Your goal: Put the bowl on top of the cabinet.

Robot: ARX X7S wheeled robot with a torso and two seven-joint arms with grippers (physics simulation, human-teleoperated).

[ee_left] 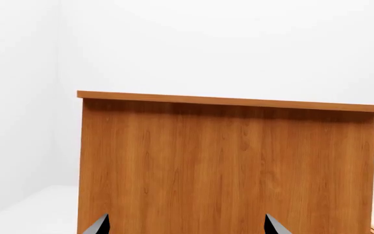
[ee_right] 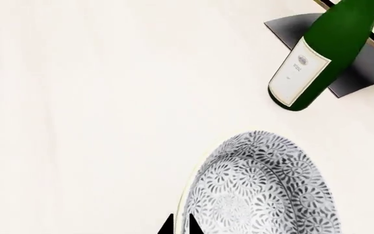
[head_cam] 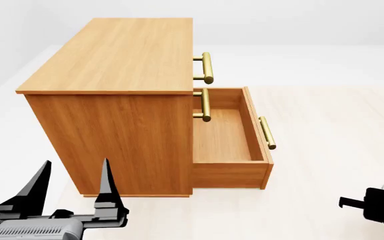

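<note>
The bowl (ee_right: 258, 190), white with a dense blue-grey leaf pattern, shows only in the right wrist view, over the pale floor. My right gripper (ee_right: 180, 225) is shut on its rim, with one dark fingertip outside the rim and one inside. The orange-brown cabinet (head_cam: 118, 55) stands at the left of the head view, flat top bare and lowest drawer (head_cam: 225, 135) pulled out. My left gripper (head_cam: 75, 172) is open and empty, low in front of the cabinet's side panel (ee_left: 226, 161); its fingertips (ee_left: 99, 225) stand wide apart. In the head view the bowl is out of sight.
A green wine bottle (ee_right: 317, 58) with a white label rests on a black-based rack (ee_right: 362, 63) close to the bowl. Brass bar handles (head_cam: 207, 67) stick out from the cabinet's drawer fronts. Part of the right arm (head_cam: 379, 207) shows at the head view's lower right.
</note>
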